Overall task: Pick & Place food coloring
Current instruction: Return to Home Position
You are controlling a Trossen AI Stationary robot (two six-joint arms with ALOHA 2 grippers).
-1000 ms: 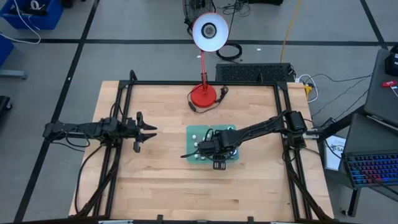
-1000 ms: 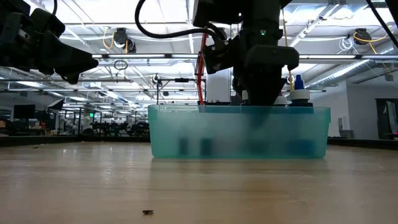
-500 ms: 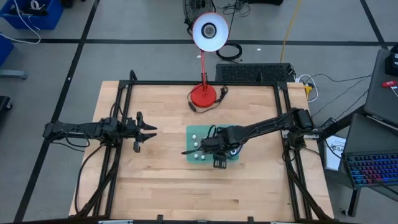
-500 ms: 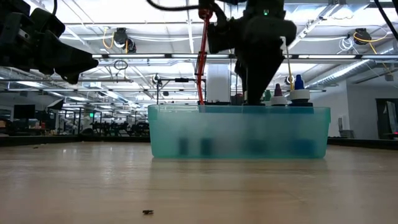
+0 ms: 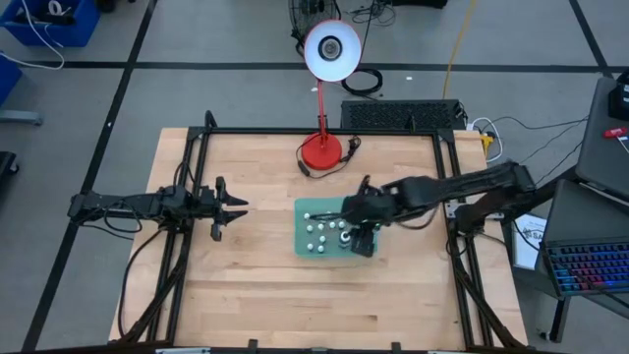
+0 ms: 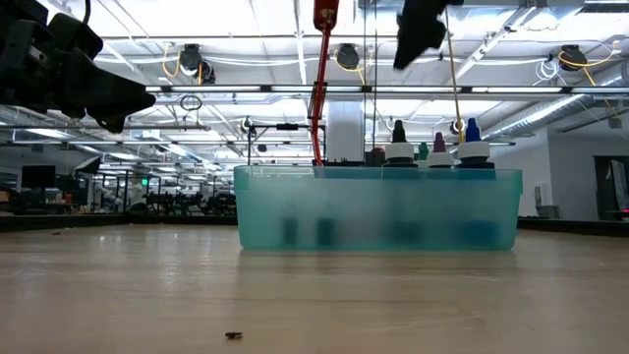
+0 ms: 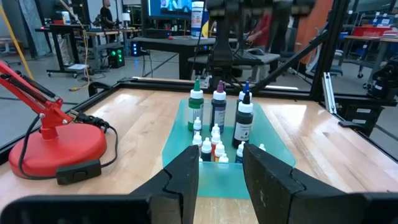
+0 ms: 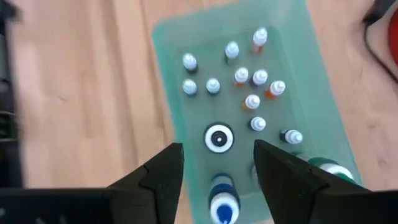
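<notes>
**Gripping Binned Food Coloring**

The pale wooden tabletop (image 5: 246, 285) carries the translucent green plastic bin (image 6: 295, 206), which holds every bottle. The right gripper (image 8: 217, 163) hovers above it, jaws part open and empty. The left gripper (image 5: 236, 208) hangs well aside, jaws parted. The tall dark-capped plastic bottles (image 7: 244, 118) look light, rigid and slick: pinch mid-body. The tiny white-topped bottles (image 8: 213, 86) probably tip easily.

bin (image 6: 373, 211) teal | lamp (image 5: 320, 150) red | table (image 5: 256, 295) woodgrain | food coloring (image 7: 244, 121) caps white, black

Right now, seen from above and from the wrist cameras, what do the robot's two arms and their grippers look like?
The left arm and right arm are both black, built of slim jointed links, with thin dark cables along them. The left gripper and right gripper each have two broad, matte dark fingers with angled tips. No markings are readable.
</notes>
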